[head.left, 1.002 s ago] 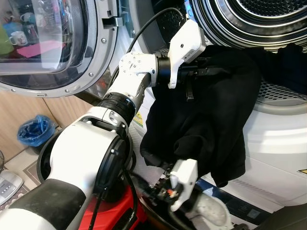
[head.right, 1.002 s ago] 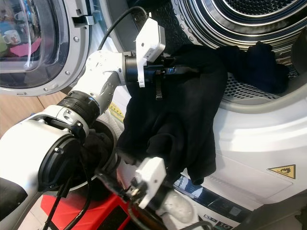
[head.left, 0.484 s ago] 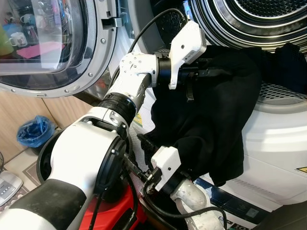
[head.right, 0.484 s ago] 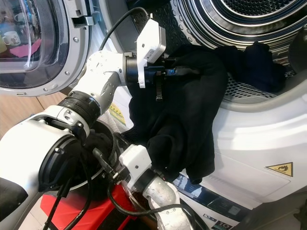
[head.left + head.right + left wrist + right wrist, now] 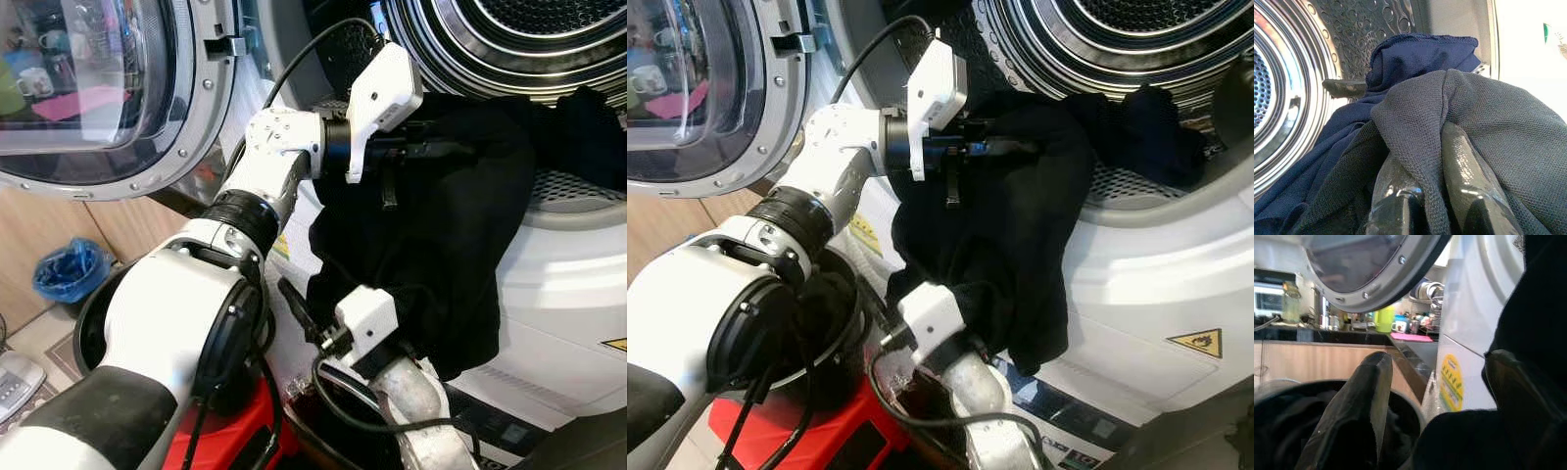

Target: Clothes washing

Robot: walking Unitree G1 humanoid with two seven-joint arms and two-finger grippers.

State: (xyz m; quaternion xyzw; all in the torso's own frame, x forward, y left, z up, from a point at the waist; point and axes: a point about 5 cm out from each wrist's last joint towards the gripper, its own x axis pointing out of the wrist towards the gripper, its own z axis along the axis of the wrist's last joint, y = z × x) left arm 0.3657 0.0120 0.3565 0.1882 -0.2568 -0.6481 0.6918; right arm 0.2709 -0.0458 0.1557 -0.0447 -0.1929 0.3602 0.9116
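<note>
the big black cloth [image 5: 441, 245] is pinched by the left tool [image 5: 431, 150] at the round silver drum's [image 5: 509, 49] mouth. the right tool [image 5: 1435, 406], moved since earlier, is spread open under its near hem, likely to push it in.

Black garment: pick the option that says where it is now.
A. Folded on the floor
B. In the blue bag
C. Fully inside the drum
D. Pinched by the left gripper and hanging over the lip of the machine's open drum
D: the left gripper is shut on the black garment, which hangs over the drum lip.
</note>
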